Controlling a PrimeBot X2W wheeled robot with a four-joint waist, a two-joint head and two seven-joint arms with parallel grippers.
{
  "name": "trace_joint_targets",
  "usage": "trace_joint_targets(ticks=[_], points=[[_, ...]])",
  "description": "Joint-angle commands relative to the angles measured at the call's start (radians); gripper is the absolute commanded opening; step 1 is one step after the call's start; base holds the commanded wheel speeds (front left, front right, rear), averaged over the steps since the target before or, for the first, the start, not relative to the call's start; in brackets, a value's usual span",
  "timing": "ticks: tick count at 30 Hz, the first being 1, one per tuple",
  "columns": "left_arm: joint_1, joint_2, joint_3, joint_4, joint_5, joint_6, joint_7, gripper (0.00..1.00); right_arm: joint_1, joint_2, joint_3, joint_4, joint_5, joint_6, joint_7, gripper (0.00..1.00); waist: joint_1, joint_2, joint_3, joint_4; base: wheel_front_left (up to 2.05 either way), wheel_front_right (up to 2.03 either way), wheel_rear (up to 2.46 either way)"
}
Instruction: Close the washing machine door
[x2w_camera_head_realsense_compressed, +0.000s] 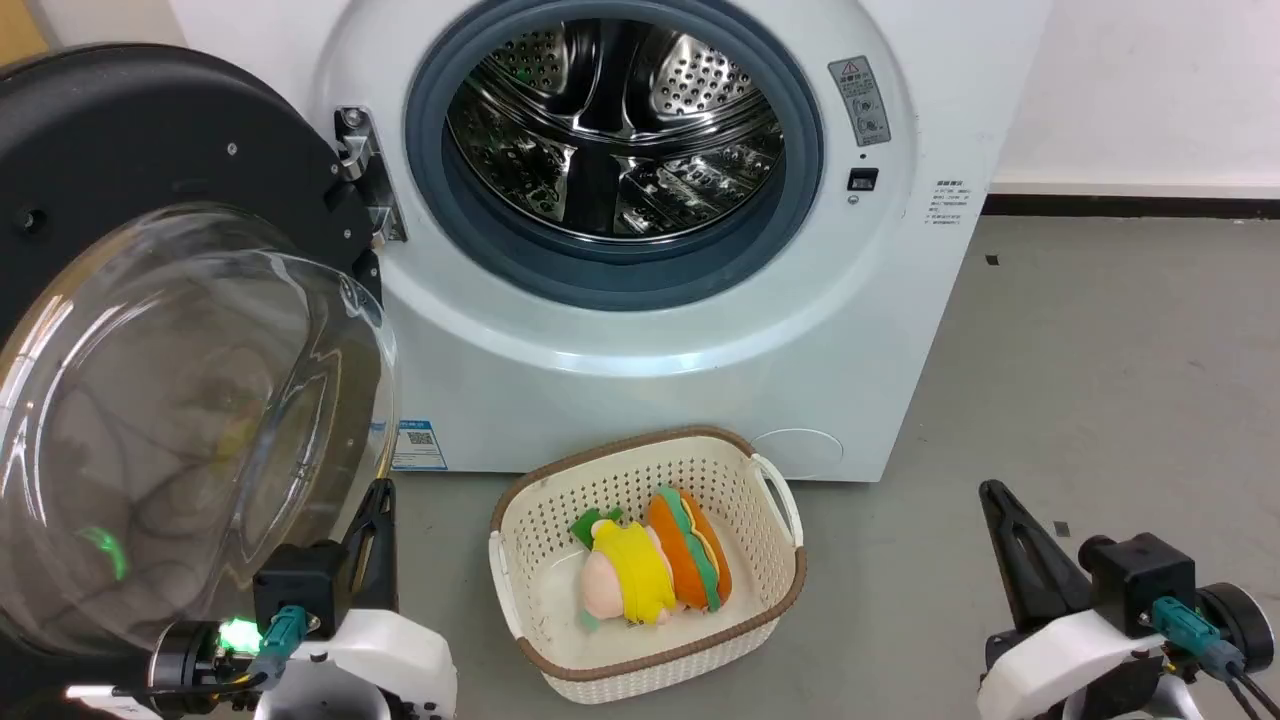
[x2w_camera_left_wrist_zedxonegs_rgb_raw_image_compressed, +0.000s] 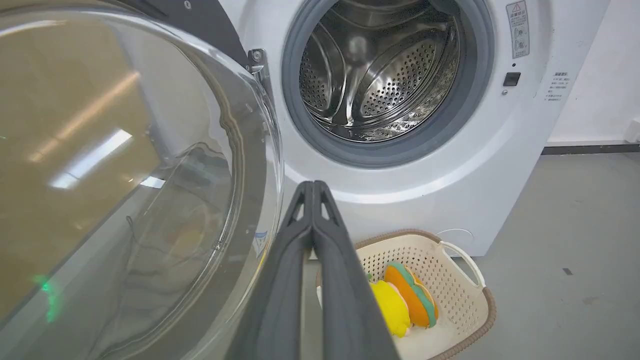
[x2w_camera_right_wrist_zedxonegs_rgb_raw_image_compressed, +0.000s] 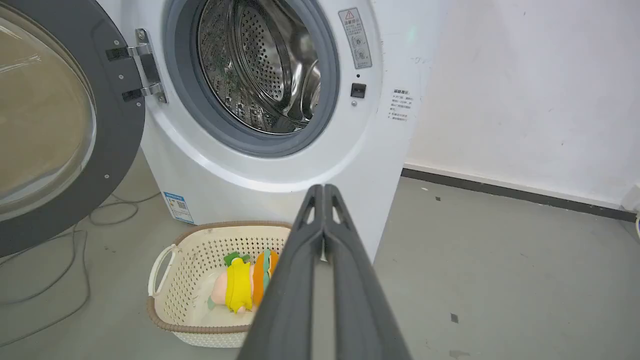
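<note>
Washing machine door (x2w_camera_head_realsense_compressed: 150, 130) juts out left, basket (x2w_camera_head_realsense_compressed: 560, 510) sits centre; open floor (x2w_camera_head_realsense_compressed: 1100, 380) lies right.

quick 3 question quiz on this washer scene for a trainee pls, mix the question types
1. True or false: the washing machine door stands swung open.
2. What sits on the floor in front of the washing machine?
A. a metal bucket
B. a basket with soft toys in it
C. a folded towel
3. Fill in: the left gripper and the right gripper are both ___, holding nothing.

Key: 1 true; 2 B; 3 shut
</note>
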Motion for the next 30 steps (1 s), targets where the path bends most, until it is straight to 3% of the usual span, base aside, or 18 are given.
trace_joint_targets(ticks=[1,30], points=[[0.014,0.001,0.001,-0.004,0.003,-0.005,0.0,0.0,0.009,0.005,0.0,-0.005,-0.008,0.001,0.0,0.0,0.0,0.0,0.0,0.0,0.0,0.0,0.0],[0.014,0.001,0.001,-0.004,0.003,-0.005,0.0,0.0,0.009,0.005,0.0,-0.005,-0.008,0.001,0.0,0.0,0.0,0.0,0.0,0.0,0.0,0.0,0.0]])
